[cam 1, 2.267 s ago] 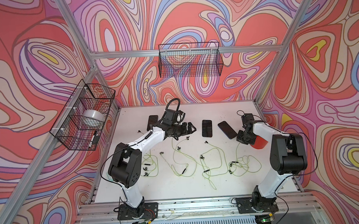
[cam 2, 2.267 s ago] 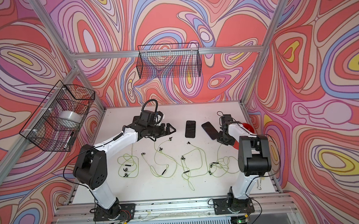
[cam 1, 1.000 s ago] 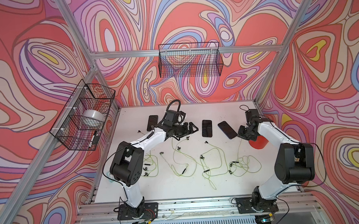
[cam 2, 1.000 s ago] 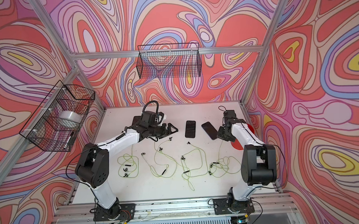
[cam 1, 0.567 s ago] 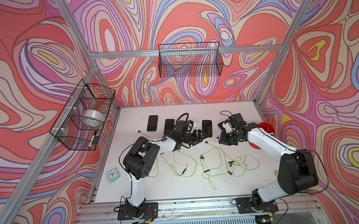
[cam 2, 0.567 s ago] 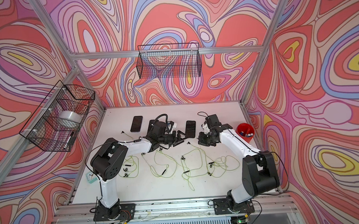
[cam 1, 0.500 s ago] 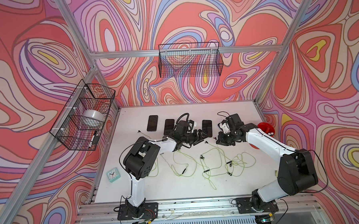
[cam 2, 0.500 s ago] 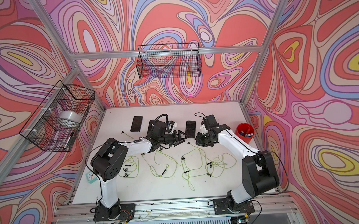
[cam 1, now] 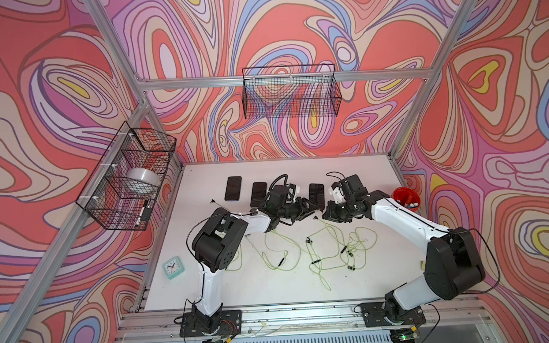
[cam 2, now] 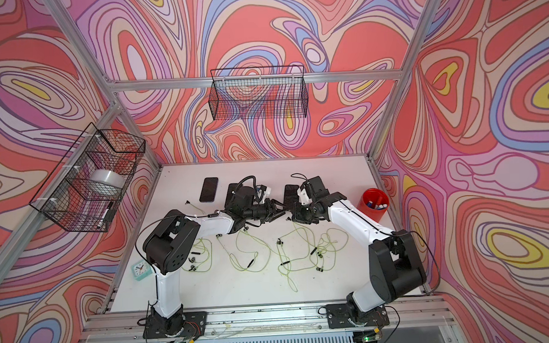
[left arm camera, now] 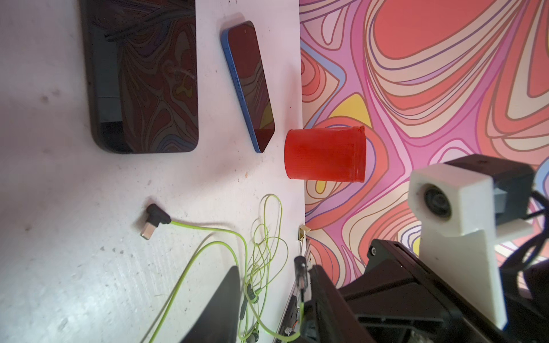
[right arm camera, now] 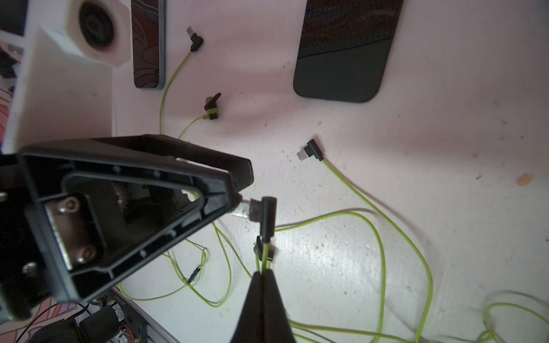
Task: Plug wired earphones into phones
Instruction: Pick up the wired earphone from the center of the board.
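My right gripper (right arm camera: 263, 271) is shut on a yellow-green cord of the wired earphones just under its dark angled plug (right arm camera: 264, 210), which it holds above the table. My left gripper (left arm camera: 273, 273) faces it with the jaws apart; the plug (left arm camera: 300, 268) lies against one finger and its metal tip reaches in between them. In both top views the grippers meet mid-table (cam 1: 313, 207) (cam 2: 292, 216). Three phones (cam 1: 233, 188) (cam 1: 259, 193) (cam 1: 316, 192) lie in a row at the back. A blue-edged phone (left arm camera: 249, 86) lies by the cup. Other cords (cam 1: 318, 250) sprawl in front.
A red cup (cam 1: 406, 198) stands at the table's right edge. A mint clock (cam 1: 173, 267) sits at the front left. Wire baskets hang on the left wall (cam 1: 130, 181) and the back wall (cam 1: 290, 92). Loose plugs (right arm camera: 310, 150) (right arm camera: 194, 37) and an earbud (right arm camera: 212, 108) lie near the phones.
Both arms have swung in from the sides and now meet mid-table. The left jaws have narrowed around the plug's tip. The right gripper has stayed shut.
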Controlling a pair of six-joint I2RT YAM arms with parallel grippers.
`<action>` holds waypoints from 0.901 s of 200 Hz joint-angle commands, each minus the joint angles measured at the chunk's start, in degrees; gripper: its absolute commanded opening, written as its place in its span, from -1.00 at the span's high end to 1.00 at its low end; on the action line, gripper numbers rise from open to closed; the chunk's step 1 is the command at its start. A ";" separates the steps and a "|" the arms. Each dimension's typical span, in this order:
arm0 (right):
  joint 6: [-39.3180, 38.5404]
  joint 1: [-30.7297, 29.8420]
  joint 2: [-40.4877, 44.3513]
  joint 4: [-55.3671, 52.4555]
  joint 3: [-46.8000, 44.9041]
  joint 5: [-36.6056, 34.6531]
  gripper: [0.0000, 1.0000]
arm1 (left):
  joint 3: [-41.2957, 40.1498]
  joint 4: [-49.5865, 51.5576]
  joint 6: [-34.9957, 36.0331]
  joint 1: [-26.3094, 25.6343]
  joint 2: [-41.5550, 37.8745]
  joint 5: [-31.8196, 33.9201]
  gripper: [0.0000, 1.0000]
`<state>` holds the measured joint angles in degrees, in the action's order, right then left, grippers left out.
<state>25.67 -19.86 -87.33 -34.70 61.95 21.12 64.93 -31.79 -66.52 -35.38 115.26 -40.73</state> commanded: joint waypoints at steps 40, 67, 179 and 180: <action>0.81 -0.36 -2.12 2.58 -0.86 1.01 1.00 | 0.03 -5.30 -2.89 -0.62 1.69 -1.43 0.32; 1.26 -0.80 -2.96 3.30 -0.78 1.51 1.00 | 0.11 -5.78 -3.10 -0.82 2.25 -1.54 0.42; 2.28 -0.89 -3.82 3.68 -0.34 0.48 1.00 | 0.15 -4.24 -3.41 -0.83 2.60 -1.48 0.94; 2.28 -0.89 -3.82 3.72 -0.34 0.53 1.00 | 0.13 -4.24 -3.38 -0.84 2.60 -1.42 0.94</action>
<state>27.31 -20.36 -90.91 -31.83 61.71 21.96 64.93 -35.00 -69.28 -35.97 116.79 -41.60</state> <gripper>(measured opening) 0.040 0.072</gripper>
